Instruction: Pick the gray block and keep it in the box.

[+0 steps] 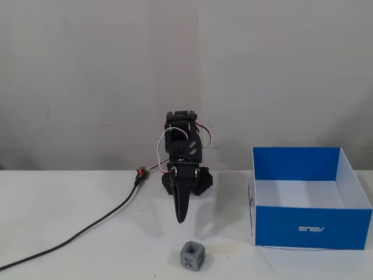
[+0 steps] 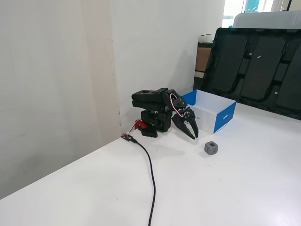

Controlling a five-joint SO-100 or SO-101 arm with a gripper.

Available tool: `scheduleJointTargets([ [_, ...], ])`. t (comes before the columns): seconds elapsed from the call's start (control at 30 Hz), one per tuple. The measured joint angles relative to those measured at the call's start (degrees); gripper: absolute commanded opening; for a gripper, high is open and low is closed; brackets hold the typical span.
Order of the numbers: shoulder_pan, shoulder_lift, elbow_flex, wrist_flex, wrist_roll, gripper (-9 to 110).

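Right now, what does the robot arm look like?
The arm is all black and blocky, with red and white wires looping over it. Its end effector has pointed black fingers like a beak. A black cable trails away across the table.

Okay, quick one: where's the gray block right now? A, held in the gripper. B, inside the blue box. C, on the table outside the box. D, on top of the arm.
C: the gray block sits on the table, apart from the box and the gripper.

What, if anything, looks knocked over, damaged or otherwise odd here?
Nothing stands out. The gray block sits on the table, apart from the upright, empty box. The claw points down behind the block, holding nothing. A black cable trails off.
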Motion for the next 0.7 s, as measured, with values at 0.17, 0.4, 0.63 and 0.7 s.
scheduleJointTargets([
  [0.17, -0.44, -9.58, -5.27, -2.29, -1.67, 0],
  [0.4, -0.09, -25.05, -12.39, -6.68, -8.26, 0],
  [0.63, 1.49, -35.68, -17.75, -10.55, -16.26, 0],
  [0.7, 1.41, -39.64, -20.39, -11.07, -18.28, 0],
])
